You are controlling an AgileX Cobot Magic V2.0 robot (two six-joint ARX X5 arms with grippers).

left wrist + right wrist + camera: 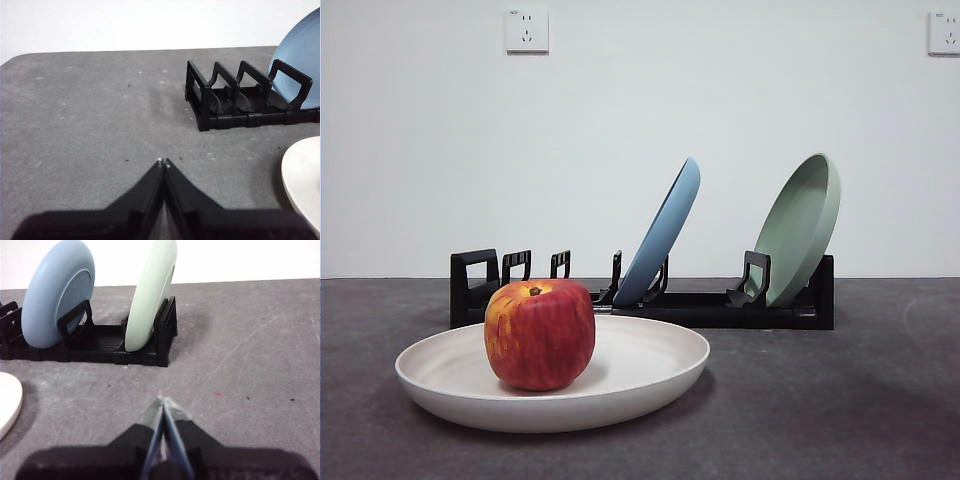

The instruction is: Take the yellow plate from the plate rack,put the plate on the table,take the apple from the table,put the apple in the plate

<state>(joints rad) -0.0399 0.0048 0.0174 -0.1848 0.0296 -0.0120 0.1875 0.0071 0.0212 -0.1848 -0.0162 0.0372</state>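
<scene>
Front view, apple [540, 334]: I see it standing upright inside the yellow plate [650, 375], left of the plate's middle, stem up.
Front view, yellow plate: flat on the table [840, 400], in front of the plate rack [720, 308] (it reads pale cream here).
Front view, plate rack: holds a light blue plate [663, 235] and a sage green plate [802, 228], both leaning right; the slots at the rack's left end hold nothing.
Front view, arms: neither shows.
Left wrist view, left gripper [163, 162]: jaws pressed together tip to tip, gripping nothing, above bare table [85, 115].
Left wrist view, surroundings: the rack's loop end [240, 97] lies ahead, the blue plate [297, 55] behind it, and an edge of the yellow plate [304, 175] is near the jaws' side.
Right wrist view, right gripper [163, 401]: jaws closed on each other, holding nothing, over the table [250, 355].
Right wrist view, surroundings: blue plate [57, 297] and green plate [150, 295] stand in the rack [100, 342]; a sliver of the yellow plate [9, 400] is at the frame's edge.
</scene>
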